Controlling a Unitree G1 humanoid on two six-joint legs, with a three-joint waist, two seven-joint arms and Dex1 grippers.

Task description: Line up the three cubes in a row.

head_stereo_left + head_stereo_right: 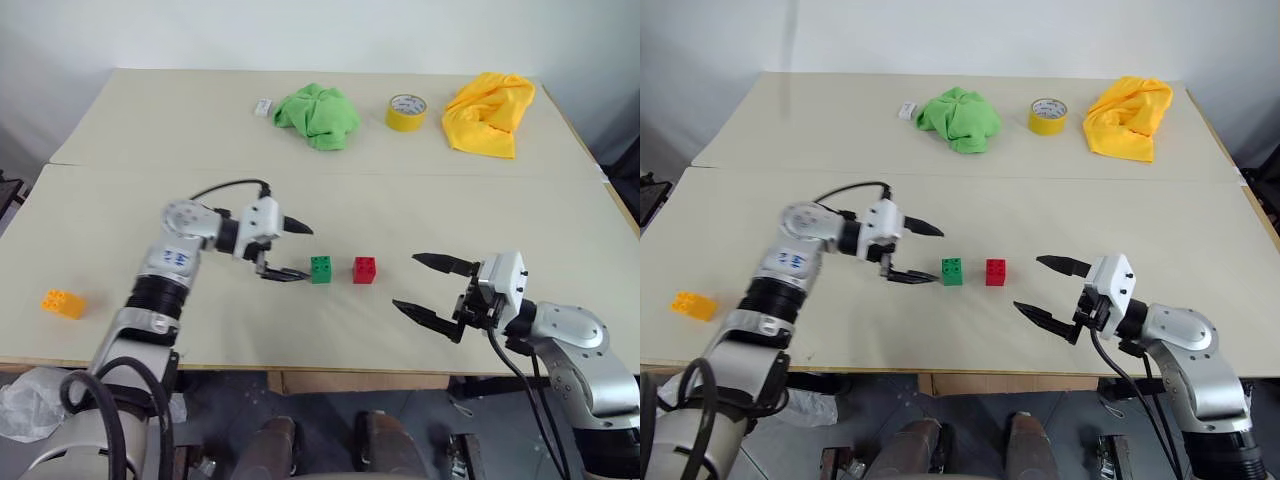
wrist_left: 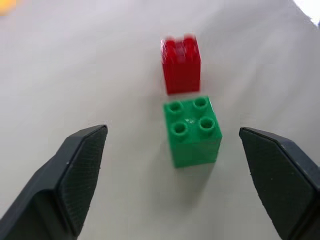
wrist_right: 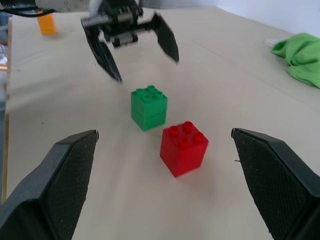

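Your left gripper [image 1: 290, 250] is hanging spread wide, gripping nothing, beside the small green studded plastic cube [image 1: 321, 269]; your right gripper [image 1: 430, 285] is gaping empty too.

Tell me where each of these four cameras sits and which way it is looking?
Left eye view: on the head, looking down over the table; both arms show.
Right eye view: beside it, same scene.
Left wrist view: on the left arm, looking along the open left gripper at the green cube.
Right wrist view: on the right arm, looking along the open right gripper toward the red cube.
Both wrist views share both those cubes.
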